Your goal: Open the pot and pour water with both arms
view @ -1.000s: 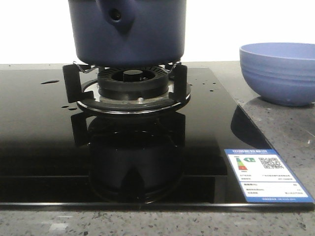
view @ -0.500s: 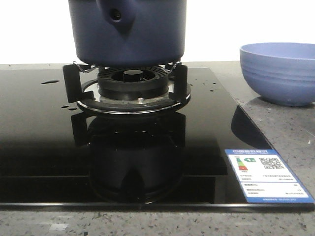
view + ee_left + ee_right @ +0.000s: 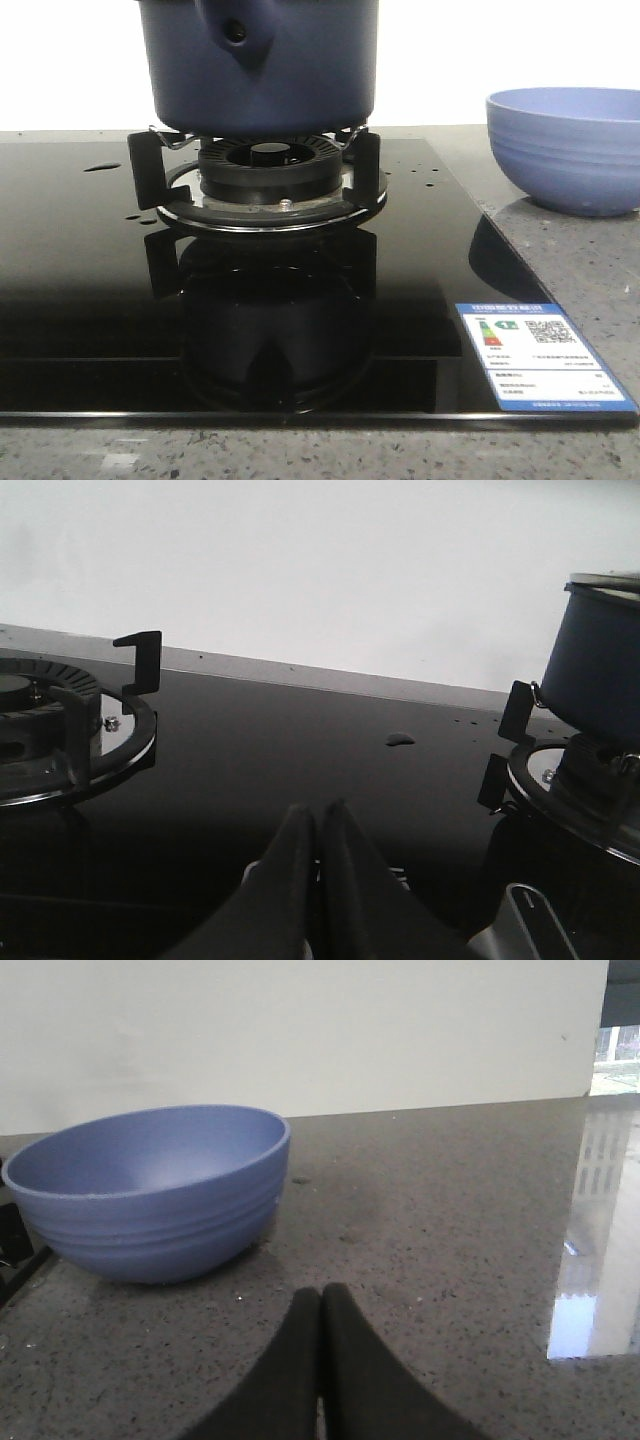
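The dark navy-blue pot (image 3: pixel 260 65) stands on the burner grate (image 3: pixel 255 175) of the black glass hob, its handle stub with the round hole (image 3: pixel 236 30) facing the front camera; its top is cut off by that view. The pot also shows in the left wrist view (image 3: pixel 600 670). My left gripper (image 3: pixel 318 812) is shut and empty, low over the black glass, some way from the pot. My right gripper (image 3: pixel 321 1295) is shut and empty over the grey stone counter, a short way from the light blue ribbed bowl (image 3: pixel 150 1190). Neither gripper shows in the front view.
The light blue bowl (image 3: pixel 565 145) sits on the counter right of the hob. A second burner (image 3: pixel 60 730) lies on the far side of the left gripper from the pot. Water drops (image 3: pixel 399 739) dot the glass. An energy label (image 3: pixel 540 355) is at the hob's front right corner.
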`<action>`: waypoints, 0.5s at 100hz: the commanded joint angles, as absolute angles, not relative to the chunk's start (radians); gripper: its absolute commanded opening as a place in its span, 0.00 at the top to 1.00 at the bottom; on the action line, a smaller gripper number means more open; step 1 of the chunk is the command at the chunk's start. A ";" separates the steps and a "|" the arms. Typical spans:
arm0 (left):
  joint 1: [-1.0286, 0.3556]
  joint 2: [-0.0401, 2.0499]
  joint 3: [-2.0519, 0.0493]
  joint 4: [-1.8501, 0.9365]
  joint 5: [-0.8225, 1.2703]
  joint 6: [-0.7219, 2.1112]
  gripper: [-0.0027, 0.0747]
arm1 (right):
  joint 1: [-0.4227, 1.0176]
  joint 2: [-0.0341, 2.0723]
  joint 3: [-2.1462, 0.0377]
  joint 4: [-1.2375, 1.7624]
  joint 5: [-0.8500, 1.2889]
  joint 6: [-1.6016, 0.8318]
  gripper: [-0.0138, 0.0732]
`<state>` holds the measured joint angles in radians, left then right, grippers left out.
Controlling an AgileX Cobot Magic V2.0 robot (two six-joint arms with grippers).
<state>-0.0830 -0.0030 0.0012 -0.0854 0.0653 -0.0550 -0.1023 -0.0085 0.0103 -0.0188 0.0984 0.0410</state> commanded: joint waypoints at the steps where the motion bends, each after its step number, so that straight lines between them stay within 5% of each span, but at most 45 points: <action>1: -0.091 -0.031 0.035 -0.085 -0.010 -0.065 0.99 | -0.099 -0.029 0.037 -0.036 0.044 0.044 0.92; 50: -0.091 -0.031 0.035 -0.085 -0.010 -0.065 0.99 | -0.099 -0.027 0.036 -0.062 0.034 0.044 0.92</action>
<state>-0.0830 -0.0030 0.0012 -0.0854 0.0652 -0.0550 -0.1023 -0.0106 0.0103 -0.0482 0.1163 0.0431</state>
